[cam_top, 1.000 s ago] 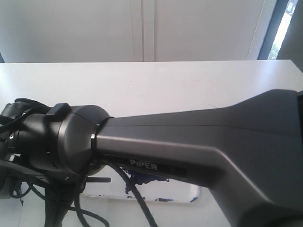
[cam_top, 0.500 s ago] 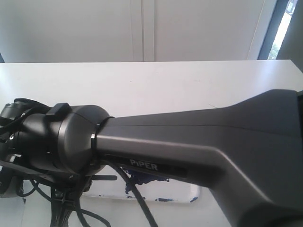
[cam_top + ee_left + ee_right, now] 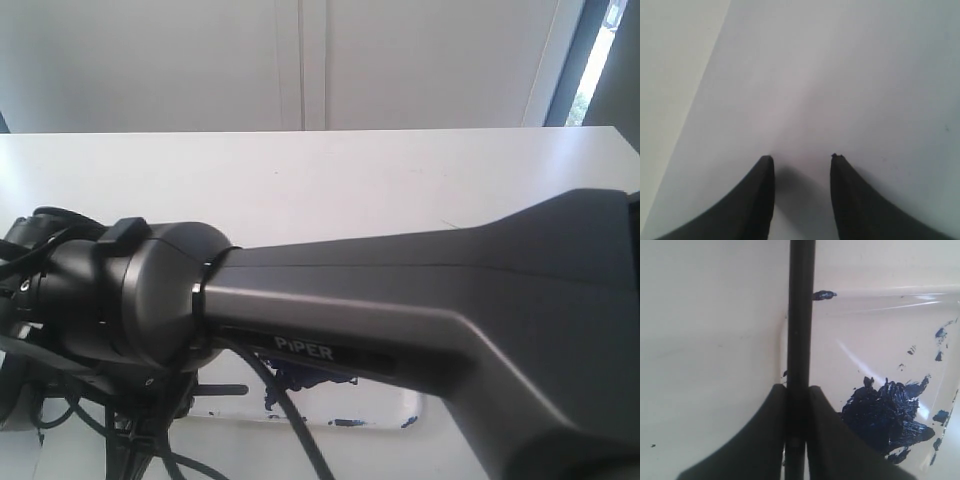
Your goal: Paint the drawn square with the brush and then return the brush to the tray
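Observation:
In the right wrist view my right gripper [image 3: 797, 386] is shut on the brush [image 3: 801, 315], whose slim black handle runs straight out between the fingers. It hangs over the edge of the tray [image 3: 875, 296], next to the tray's dark blue paint blotch [image 3: 890, 415]. The bristles do not show. In the exterior view the right arm [image 3: 400, 300] covers most of the scene; a strip of the tray [image 3: 350, 405] and a dark rod-like end [image 3: 222, 390], probably the brush, show beneath it. My left gripper [image 3: 802, 157] is open over a plain white surface. The drawn square is out of view.
The white table [image 3: 320, 180] stretches behind the arm to a pale wall. Black cables [image 3: 290, 420] hang from the right arm's wrist over the tray. Small blue paint specks [image 3: 824, 295] dot the tray's rim.
In the exterior view the right arm's wrist has sunk slightly, and the dark rod end beneath it now sits a little lower.

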Robot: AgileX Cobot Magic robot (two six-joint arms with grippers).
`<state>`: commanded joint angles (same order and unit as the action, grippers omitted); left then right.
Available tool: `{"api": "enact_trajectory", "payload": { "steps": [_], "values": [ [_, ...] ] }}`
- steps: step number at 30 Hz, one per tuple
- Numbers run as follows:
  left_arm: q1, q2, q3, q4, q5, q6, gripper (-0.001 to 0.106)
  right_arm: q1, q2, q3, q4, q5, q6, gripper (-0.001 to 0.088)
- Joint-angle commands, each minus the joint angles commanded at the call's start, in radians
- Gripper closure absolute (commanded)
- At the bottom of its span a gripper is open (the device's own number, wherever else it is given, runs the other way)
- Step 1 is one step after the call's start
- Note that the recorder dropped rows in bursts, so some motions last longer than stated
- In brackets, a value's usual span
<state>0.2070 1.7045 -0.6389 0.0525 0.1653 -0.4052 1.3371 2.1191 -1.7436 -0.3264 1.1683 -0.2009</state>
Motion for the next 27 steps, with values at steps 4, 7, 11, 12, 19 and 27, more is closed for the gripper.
{"api": "enact_trajectory", "payload": {
  "steps": [4,7,11,12,19,27],
  "values": [
    [0.000,0.000,0.000,0.000,0.000,0.005,0.064,0.000,-0.013,0.000,0.032,0.003,-0.034,0.0868],
    [0.000,0.000,0.000,0.000,0.002,0.005,0.064,0.000,-0.023,0.000,0.058,0.003,-0.054,0.0868],
    [0.000,0.000,0.000,0.000,0.002,0.005,0.064,0.000,-0.031,0.000,0.061,0.003,-0.058,0.0868],
    [0.000,0.000,0.000,0.000,0.002,0.005,0.064,0.000,-0.031,0.000,0.061,0.005,-0.058,0.0868],
    [0.000,0.000,-0.002,-0.038,0.004,0.005,0.068,0.000,-0.035,0.000,0.061,0.001,-0.058,0.0868],
    [0.000,0.000,-0.002,-0.045,0.006,0.016,0.068,0.000,-0.056,0.000,0.061,0.011,-0.054,0.0868]
  ]
}}
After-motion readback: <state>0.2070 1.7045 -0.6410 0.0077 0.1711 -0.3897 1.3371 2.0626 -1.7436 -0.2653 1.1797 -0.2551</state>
